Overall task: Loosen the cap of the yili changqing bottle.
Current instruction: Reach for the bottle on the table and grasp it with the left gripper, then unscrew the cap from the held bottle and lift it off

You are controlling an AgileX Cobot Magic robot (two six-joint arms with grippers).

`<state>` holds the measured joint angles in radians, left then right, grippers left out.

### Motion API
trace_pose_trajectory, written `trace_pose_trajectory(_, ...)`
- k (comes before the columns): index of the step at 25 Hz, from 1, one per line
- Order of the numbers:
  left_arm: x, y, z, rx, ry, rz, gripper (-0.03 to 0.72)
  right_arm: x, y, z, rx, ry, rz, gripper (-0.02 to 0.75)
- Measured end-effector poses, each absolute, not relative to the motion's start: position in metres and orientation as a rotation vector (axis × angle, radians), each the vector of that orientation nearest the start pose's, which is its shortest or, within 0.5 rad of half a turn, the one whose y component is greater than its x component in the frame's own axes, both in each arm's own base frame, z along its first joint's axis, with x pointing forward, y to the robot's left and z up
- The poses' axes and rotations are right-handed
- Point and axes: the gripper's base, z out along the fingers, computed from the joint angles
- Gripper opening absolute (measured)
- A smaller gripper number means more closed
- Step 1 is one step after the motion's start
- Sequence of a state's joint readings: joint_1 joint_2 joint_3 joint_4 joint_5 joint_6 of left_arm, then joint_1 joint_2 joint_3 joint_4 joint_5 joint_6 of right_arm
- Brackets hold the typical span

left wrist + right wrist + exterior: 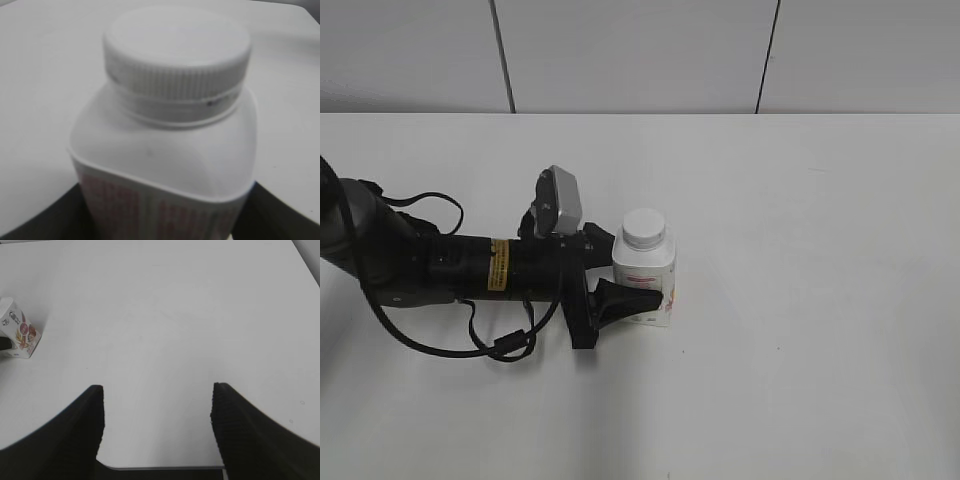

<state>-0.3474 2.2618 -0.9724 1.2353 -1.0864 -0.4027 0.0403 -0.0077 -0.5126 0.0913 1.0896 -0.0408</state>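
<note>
Exterior view: the yili changqing bottle [646, 268] stands upright on the white table [800, 300], between the fingers of the left gripper [638, 296], which reaches in from the left at the height of the bottle's body. Whether the fingers [620, 300] already press the bottle cannot be told. The ribbed white cap [644, 228] sits on the neck, above the gripper. Left wrist view: the label [125, 210] bears a red printed table, too blurred to read. Right wrist view: the right gripper [157, 412] is open, holding nothing, well apart from the bottle.
</note>
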Motion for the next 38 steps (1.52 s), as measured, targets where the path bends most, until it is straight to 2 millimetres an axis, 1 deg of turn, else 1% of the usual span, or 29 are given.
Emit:
trace_pose_trajectory(5, 0.311, -0.195, 0.059, 1.319, 1.538, -0.994, 0.436, -0.007, 0.007, 0.280, -0.089, 2.050, 0.116, 0.531)
trace_pose_trajectory(9, 0.310, -0.195, 0.059, 1.327, 1.531, -1.001, 0.436, 0.008, 0.008, 0.290, -0.084, 2.085, 0.118, 0.531)
trace_pose_trajectory(12, 0.310, -0.195, 0.059, 1.327, 1.531, -1.001, 0.436, 0.025, 0.009, 0.298, -0.080, 2.141, 0.120, 0.531)
trace_pose_trajectory(20, 0.310, -0.195, 0.059, 1.327, 1.531, -1.001, 0.436, 0.068, 0.012, 0.309, -0.077, 2.313, 0.151, 0.531)
trace_pose_trajectory(25, 0.310, -0.195, 0.059, 1.327, 1.531, -1.001, 0.436, 0.095, 0.019, 0.313, -0.202, 2.398, 0.196, 0.531)
trace_pose_trajectory(31, 0.309, -0.195, 0.059, 1.337, 1.526, -1.005, 0.436, 0.128, 0.022, 0.323, -0.341, 2.517, 0.192, 0.531)
trace_pose_trajectory(32, 0.309, -0.195, 0.059, 1.341, 1.524, -1.007, 0.436, 0.138, 0.023, 0.322, -0.363, 2.559, 0.196, 0.531)
trace_pose_trajectory(38, 0.307, -0.195, 0.059, 1.369, 1.508, -1.021, 0.436, 0.167, 0.030, 0.323, -0.447, 2.643, 0.275, 0.531)
